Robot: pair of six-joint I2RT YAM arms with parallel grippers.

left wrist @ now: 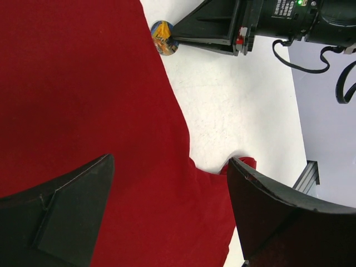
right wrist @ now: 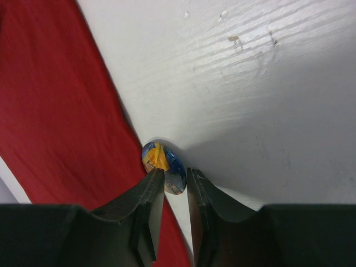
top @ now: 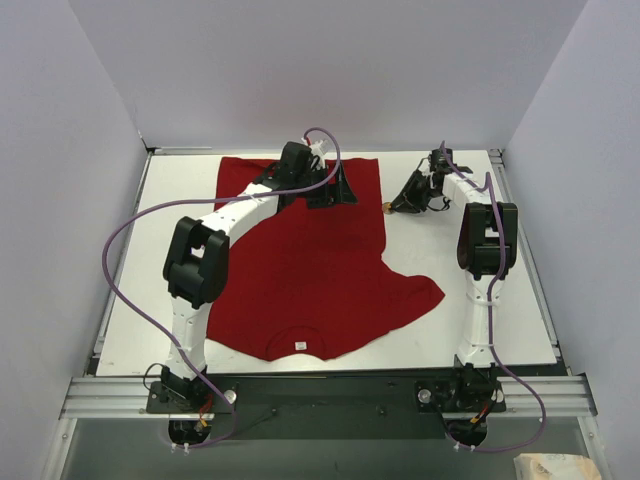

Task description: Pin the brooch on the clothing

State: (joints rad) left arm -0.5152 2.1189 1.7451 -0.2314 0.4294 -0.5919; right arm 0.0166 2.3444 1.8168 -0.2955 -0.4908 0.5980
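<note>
The deep-red T-shirt [top: 300, 270] lies flat on the white table, collar and white label [top: 299, 346] towards the arms. The brooch [top: 387, 207], a tiny gold-and-blue badge, lies on the table touching the shirt's right edge; it also shows in the left wrist view [left wrist: 164, 38] and the right wrist view [right wrist: 161, 158]. My right gripper [right wrist: 175, 172] is low over it, jaws a narrow gap apart, tips at the brooch's near edge. The left finger overlaps it. My left gripper [left wrist: 171, 161] is wide open and empty above the shirt's far right part [left wrist: 83, 83].
Bare white table [top: 470, 280] lies to the right of the shirt. Grey walls close in the far side and both sides. The two grippers [top: 335, 188] [top: 393, 206] are close together at the shirt's far right edge.
</note>
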